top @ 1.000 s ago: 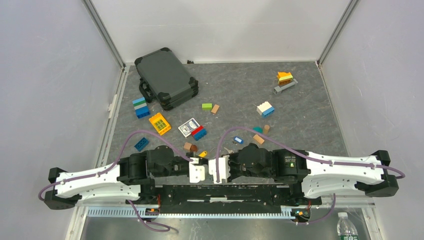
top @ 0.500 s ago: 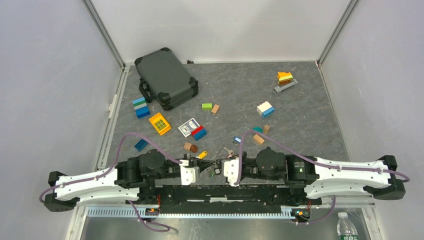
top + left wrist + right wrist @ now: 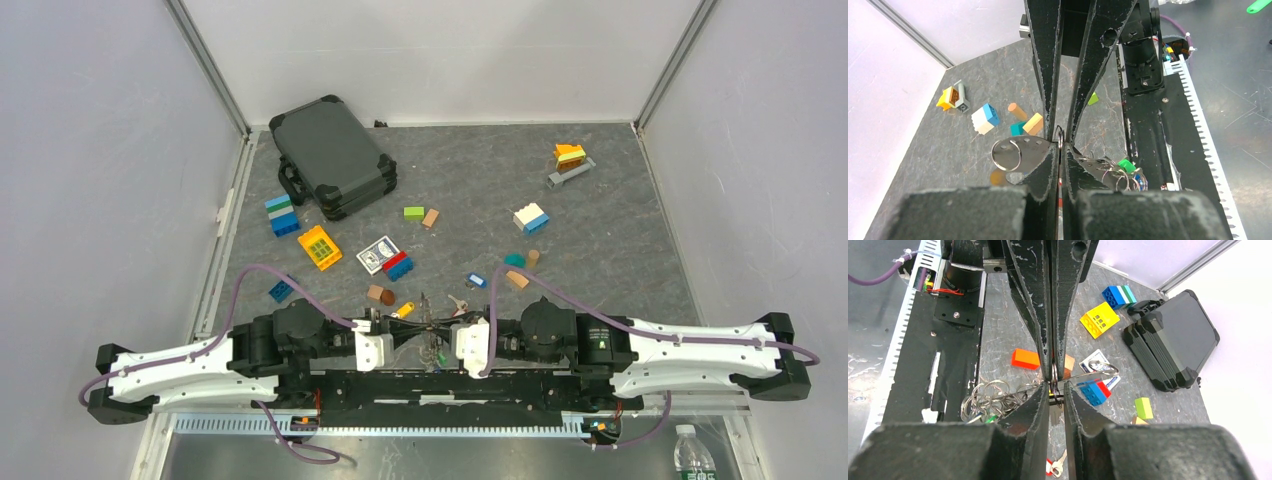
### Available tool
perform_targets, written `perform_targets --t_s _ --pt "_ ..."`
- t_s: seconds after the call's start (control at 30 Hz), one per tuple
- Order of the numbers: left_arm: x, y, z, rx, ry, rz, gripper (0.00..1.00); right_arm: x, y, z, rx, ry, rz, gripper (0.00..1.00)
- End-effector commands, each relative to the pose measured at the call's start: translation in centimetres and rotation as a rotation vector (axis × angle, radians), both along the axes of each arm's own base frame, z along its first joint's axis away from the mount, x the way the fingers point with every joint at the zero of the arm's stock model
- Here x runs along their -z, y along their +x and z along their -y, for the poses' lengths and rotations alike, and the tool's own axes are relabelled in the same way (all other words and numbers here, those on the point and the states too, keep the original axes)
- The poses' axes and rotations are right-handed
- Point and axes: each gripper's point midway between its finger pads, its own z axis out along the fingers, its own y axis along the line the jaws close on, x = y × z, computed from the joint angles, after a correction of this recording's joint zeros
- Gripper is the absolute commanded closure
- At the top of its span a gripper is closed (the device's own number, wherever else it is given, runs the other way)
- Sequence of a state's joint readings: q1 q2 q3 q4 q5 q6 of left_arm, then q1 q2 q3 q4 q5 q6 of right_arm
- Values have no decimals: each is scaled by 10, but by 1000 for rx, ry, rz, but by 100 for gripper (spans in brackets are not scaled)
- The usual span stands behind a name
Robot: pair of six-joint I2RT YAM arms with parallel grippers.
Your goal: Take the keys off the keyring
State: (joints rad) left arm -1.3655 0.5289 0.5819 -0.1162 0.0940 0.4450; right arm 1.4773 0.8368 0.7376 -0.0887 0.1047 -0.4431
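Your left gripper is clamped tight on the keyring, the thin wire loop standing up between its pressed fingertips. Your right gripper faces it tip to tip, its fingers a little apart. The keyring passes through that gap, and you cannot tell whether either pad touches it. From above, the two grippers meet high over the near edge of the table, with the keyring stretched between them. The keys hang in a bunch of small rings from the keyring, on the side nearest the arm bases, and one green head shows among them. A flat metal tag with holes hangs on the far side of the fingers. Just beyond the grippers a small silver key lies loose on the table. Farther out you have the card box with a red-and-blue block touching it. A yellow block lies to its left. The black case sits at the far left corner.
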Motion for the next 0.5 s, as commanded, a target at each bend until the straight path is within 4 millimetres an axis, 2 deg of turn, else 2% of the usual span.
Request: perform_targets --t_s 0.0,0.17,0.37,0.47 --pt "-33 -11 4 59 -128 -5 98 -10 1 -2 -2 52 22 78" --pt "-32 -12 5 66 -125 -5 98 -9 -1 -2 -11 54 29 81" --pt "-29 -12 5 64 -121 -6 98 -14 -1 -1 -19 72 43 100" --pt "-25 -10 5 55 -113 -7 98 -22 -3 1 -27 92 44 100"
